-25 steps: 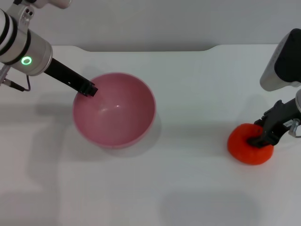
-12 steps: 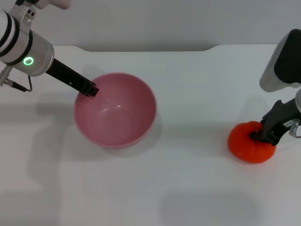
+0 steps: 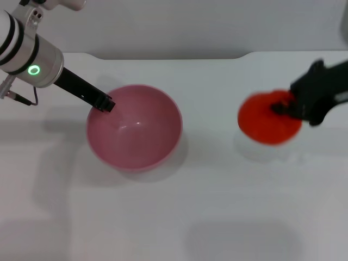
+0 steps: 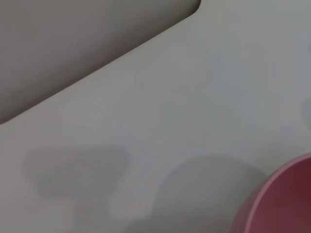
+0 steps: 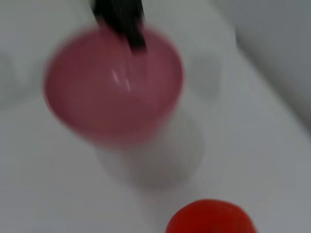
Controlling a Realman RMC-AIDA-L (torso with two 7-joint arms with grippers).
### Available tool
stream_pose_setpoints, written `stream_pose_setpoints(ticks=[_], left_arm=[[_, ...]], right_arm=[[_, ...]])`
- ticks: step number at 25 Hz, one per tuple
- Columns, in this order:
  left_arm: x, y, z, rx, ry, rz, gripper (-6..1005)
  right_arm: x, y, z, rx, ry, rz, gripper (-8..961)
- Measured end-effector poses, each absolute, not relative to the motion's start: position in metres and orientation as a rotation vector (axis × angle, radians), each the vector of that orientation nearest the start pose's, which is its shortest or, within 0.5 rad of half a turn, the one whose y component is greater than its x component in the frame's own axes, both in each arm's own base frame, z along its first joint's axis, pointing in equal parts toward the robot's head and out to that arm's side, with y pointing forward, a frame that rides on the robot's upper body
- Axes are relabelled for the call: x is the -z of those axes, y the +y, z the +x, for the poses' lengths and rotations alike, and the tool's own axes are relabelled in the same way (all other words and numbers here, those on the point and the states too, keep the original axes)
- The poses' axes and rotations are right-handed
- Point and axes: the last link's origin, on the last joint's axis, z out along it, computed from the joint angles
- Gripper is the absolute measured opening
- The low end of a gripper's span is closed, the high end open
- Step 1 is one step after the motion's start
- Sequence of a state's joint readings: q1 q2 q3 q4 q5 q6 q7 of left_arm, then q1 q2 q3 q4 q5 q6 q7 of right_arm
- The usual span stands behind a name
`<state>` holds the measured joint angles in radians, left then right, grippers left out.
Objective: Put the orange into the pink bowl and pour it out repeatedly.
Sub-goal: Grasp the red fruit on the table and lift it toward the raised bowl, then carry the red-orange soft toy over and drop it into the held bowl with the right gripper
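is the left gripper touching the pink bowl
Touching. In the head view the left gripper sits right on the pink bowl's rim, with no gap showing.

White table (matte, soft shadows); grey surface beyond far edge.

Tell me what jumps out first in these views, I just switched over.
The orange object stands out: the right end effector grips it above the white table, right of the pink bowl, with a shadow beneath showing it is lifted. The left end effector sits at the bowl's far-left rim. The bowl holds nothing.
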<state>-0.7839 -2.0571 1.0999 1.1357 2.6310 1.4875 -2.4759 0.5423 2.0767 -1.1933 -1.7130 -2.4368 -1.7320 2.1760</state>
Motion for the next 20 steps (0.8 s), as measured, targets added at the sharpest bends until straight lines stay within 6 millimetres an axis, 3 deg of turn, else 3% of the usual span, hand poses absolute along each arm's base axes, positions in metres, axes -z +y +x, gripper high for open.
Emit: stream_pose_setpoints(ticks=[5,8,15,20], left_arm=[[-0.028,0.406,-0.176,-0.324,-0.990,-2.516,45],[-0.027,0.405,-0.178,-0.332,-0.995,-2.518,45],[-0.021,0.402,-0.179,-0.348,-1.009,-2.533,45],[-0.015,0.400,-0.175,-0.364,-0.998,-2.549,45]], right_arm=[[-0.101,0.319,0.088,0.116,0.095,-2.656,90],[-0.110,0.311,0.070,0.022,-0.001,-2.639,81],[-0.091,0.319,0.059,-0.144,-0.045,-2.696,68],[-0.060,0.328,0.061,-0.169,-0.065,-2.771,66]])
